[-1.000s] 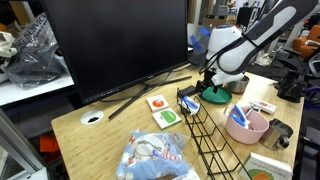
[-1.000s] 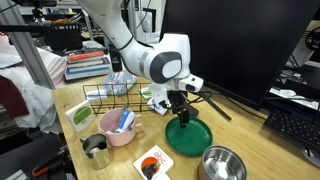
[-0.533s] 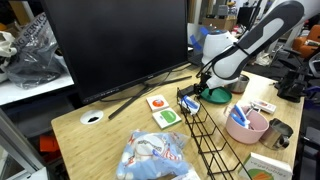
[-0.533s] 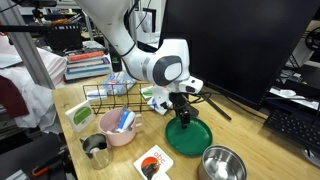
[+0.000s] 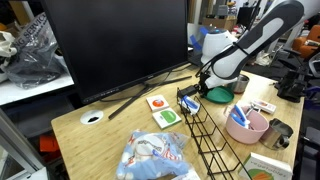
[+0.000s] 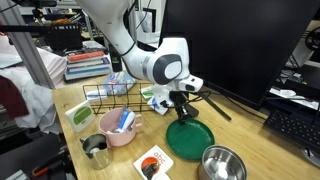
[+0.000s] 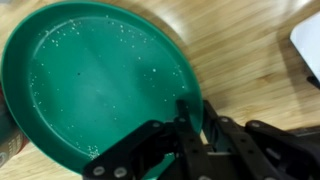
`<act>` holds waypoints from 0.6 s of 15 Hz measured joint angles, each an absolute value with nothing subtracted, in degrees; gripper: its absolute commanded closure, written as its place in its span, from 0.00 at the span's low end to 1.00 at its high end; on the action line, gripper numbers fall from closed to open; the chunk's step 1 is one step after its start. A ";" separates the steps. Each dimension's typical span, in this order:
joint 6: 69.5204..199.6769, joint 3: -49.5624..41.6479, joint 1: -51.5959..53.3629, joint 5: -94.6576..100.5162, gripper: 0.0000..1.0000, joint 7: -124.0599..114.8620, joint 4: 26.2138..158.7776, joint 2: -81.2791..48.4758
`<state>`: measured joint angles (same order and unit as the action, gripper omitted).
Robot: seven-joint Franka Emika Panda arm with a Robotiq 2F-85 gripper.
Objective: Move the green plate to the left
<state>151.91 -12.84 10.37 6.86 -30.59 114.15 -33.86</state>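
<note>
The green plate [image 7: 100, 80] is round, shallow and dark green, and fills most of the wrist view on the wooden table. In both exterior views it lies near the monitor's stand [image 5: 217, 96] [image 6: 190, 138]. My gripper [image 7: 197, 108] stands at the plate's near rim with one finger inside the plate and one outside. The jaws are closing on that rim. In both exterior views the gripper [image 5: 203, 88] [image 6: 182, 113] points straight down onto the plate's edge.
A black wire rack [image 5: 205, 130] stands beside the plate. A pink bowl [image 6: 118, 128], a metal cup [image 6: 95, 148] and a metal bowl [image 6: 222, 163] sit nearby. Picture cards [image 5: 158, 101] and a plastic bag [image 5: 155, 153] lie on the table. A large monitor [image 5: 115, 45] stands behind.
The jaws are closing from wide open onto the plate's rim. The arm came down a little a second ago and has since held still.
</note>
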 measured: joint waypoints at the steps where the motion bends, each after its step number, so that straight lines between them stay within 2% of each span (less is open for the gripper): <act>1: 151.91 -12.90 10.36 6.86 1.00 -30.59 114.18 -33.86; 9: 151.88 -13.49 10.37 7.67 0.99 -29.95 114.70 -30.39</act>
